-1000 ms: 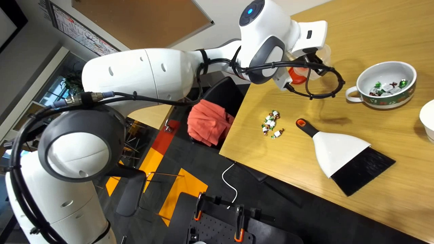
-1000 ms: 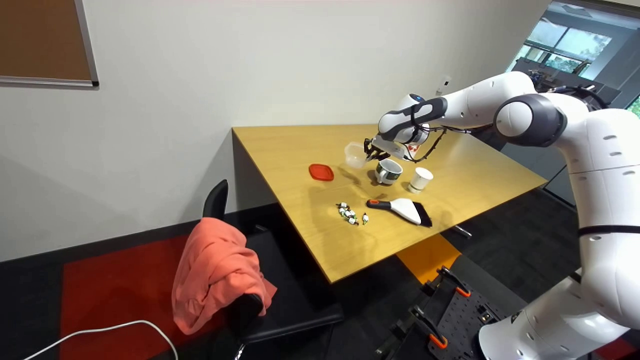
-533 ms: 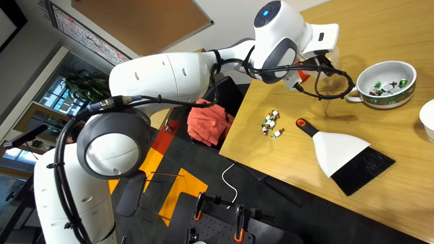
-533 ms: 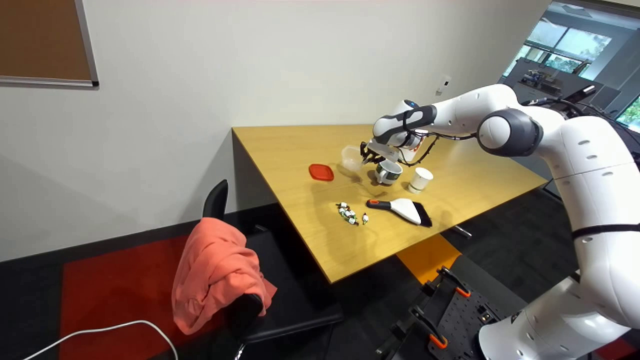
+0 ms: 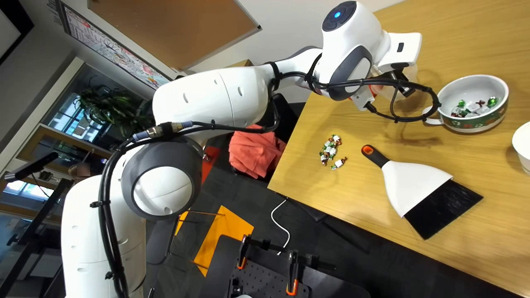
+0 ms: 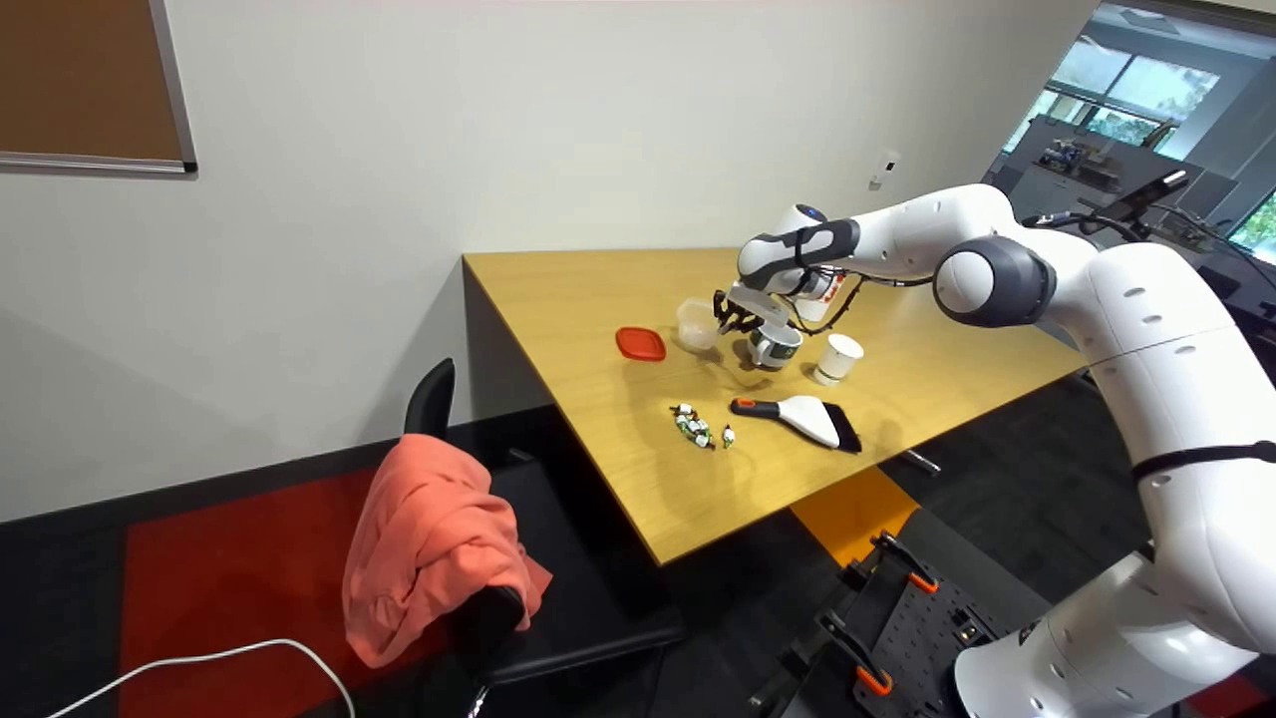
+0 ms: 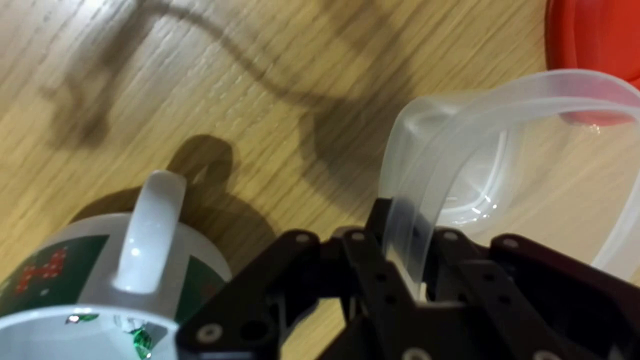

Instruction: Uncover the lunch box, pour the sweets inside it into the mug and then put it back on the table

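The clear plastic lunch box (image 7: 470, 165) is held upright a little above the table; its visible inside looks empty. My gripper (image 7: 405, 235) is shut on its rim and side wall. The box (image 6: 696, 324) also shows between the lid and the mug in an exterior view. The red lid (image 6: 640, 344) lies flat on the table; its edge shows in the wrist view (image 7: 595, 40). The white and green mug (image 5: 476, 124) stands upright beside the gripper, with several wrapped sweets (image 5: 472, 108) in it. It also shows in the wrist view (image 7: 65, 270).
Several loose sweets (image 5: 330, 150) lie near the table's edge. A white brush (image 5: 414, 186) with black bristles lies on the table. A white cup (image 6: 837, 359) stands beside the mug. A chair with a coral cloth (image 6: 439, 548) stands off the table edge.
My gripper has carried the lunch box lower, to the right in one exterior picture and to the left in another. The mug, lid and loose sweets have not moved.
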Robot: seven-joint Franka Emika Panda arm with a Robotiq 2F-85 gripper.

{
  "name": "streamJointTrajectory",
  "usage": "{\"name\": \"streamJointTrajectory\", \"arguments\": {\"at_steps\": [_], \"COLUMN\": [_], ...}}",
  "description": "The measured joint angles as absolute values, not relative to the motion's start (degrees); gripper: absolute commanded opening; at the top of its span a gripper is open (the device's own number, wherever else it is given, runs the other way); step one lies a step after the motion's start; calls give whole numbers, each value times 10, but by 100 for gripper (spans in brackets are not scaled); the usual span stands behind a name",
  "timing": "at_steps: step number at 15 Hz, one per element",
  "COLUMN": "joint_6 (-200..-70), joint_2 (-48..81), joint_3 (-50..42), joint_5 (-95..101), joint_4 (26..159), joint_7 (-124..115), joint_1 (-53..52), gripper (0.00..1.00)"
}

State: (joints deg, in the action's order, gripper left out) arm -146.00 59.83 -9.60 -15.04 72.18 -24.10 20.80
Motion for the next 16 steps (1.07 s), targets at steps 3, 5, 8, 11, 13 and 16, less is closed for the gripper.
{"name": "streamJointTrajectory", "arguments": {"at_steps": [3,5,8,11,13,16], "joint_6": [-1445,-1443,-1443,-1444,-1443,-1408], "joint_2": [612,620,627,620,605,563], "joint_3": [-96,-96,-96,-90,-88,-88], "joint_5": [-150,-150,-150,-150,-150,-149], "joint_4": [703,694,684,682,686,707], "joint_7": [-241,-241,-241,-240,-240,-228], "joint_1": [209,209,209,211,212,214], "gripper": [36,49,73,95,100,100]}}
